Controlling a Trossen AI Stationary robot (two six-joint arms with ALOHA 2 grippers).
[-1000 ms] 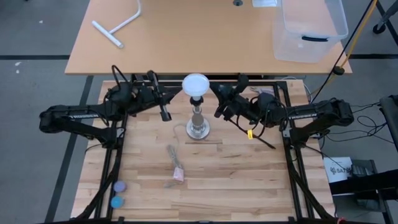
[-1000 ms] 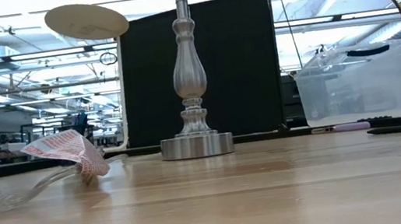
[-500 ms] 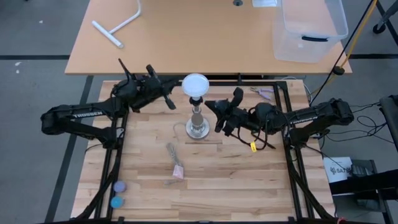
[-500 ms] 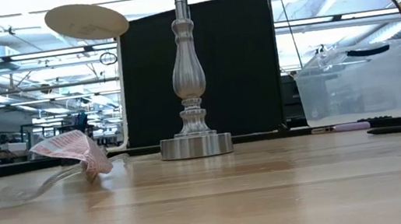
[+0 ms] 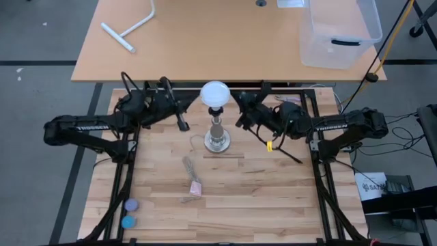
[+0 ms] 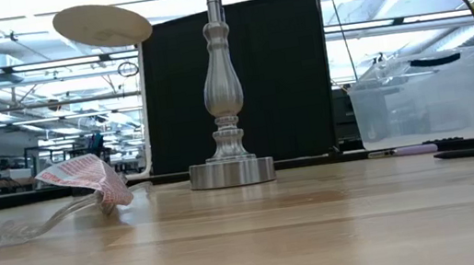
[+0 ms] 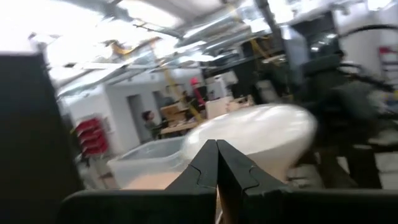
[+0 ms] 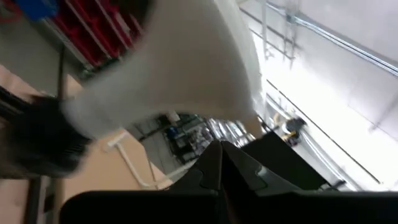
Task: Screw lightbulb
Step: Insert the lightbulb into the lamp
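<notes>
Arms are beside the lightbulb (image 5: pixel 214 93).

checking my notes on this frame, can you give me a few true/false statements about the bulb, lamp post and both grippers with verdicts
1. The lightbulb sits atop the metal lamp post. True.
2. The left gripper is clamped around the bulb. False: it is beside the post, apart from the bulb, fingers shut on nothing.
3. The right gripper is on the post's other side. True.
4. The lamp post lies tipped over on the table. False: it stands upright on its round base.
5. A clear plastic bin stands on the far table. True.
6. The right gripper holds the bulb. False: its fingers are closed and empty.
</notes>
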